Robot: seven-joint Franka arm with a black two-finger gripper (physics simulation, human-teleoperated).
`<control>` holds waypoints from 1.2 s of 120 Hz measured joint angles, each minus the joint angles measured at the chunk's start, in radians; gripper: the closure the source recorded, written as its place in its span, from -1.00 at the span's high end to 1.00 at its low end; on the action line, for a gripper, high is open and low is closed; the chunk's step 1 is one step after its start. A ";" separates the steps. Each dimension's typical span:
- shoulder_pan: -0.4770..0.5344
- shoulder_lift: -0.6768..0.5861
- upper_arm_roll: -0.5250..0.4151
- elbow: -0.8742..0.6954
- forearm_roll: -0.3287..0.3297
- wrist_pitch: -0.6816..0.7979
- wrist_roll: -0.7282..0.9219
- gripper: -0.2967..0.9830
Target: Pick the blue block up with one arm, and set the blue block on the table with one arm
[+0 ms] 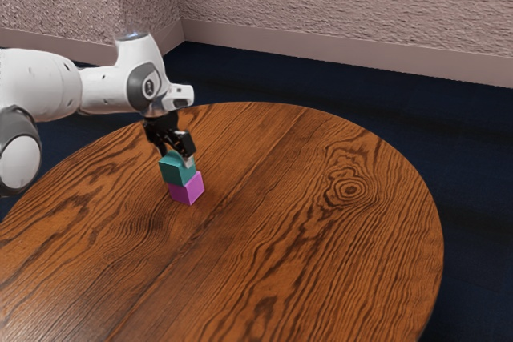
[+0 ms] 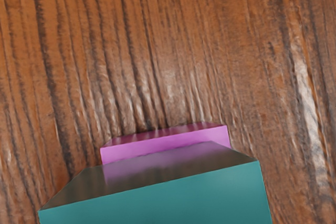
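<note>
My black gripper (image 1: pixel 177 154) is low over the table in the exterior view, right at the upper part of the blue block (image 1: pixel 175 170), which is teal in colour. Directly below that block is a magenta block (image 1: pixel 187 190), standing on the table and shifted a little toward the exterior view's right. In the wrist view, the blue block (image 2: pixel 163 198) lies large and close under the hand, partly covering the magenta block (image 2: pixel 165 144). I cannot tell whether a thin gap separates the two blocks.
The round wooden table (image 1: pixel 304 230) extends widely around the blocks, its curved edge running along the exterior view's far side and right. A pale textured wall (image 1: pixel 345 6) stands beyond the dark floor (image 1: pixel 264 74).
</note>
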State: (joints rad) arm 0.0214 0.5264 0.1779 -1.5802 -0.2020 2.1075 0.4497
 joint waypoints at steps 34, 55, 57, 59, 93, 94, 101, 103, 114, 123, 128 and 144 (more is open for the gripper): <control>0.000 0.033 0.004 0.025 -0.016 0.006 -0.017 0.54; 0.000 0.033 0.005 0.023 -0.016 0.003 -0.053 0.54; 0.000 0.033 0.005 0.022 -0.015 0.003 -0.056 0.54; 0.000 0.033 0.005 0.021 -0.015 0.003 -0.059 0.54; 0.000 0.031 0.006 0.015 -0.003 -0.020 -0.106 0.54; 0.000 0.031 0.006 0.015 -0.003 -0.020 -0.107 0.54; 0.000 0.032 0.006 0.015 -0.002 -0.022 -0.118 0.54; 0.000 0.032 0.006 0.015 -0.002 -0.022 -0.121 0.54; 0.000 0.034 0.006 0.015 -0.001 -0.021 -0.136 0.54; 0.000 0.035 0.006 0.015 -0.001 -0.020 -0.146 0.54; 0.000 0.036 0.006 0.015 -0.001 -0.020 -0.152 0.54; 0.000 0.036 0.006 0.015 0.000 -0.018 -0.166 0.47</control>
State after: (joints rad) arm 0.0215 0.5622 0.1840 -1.5651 -0.2017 2.0895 0.2834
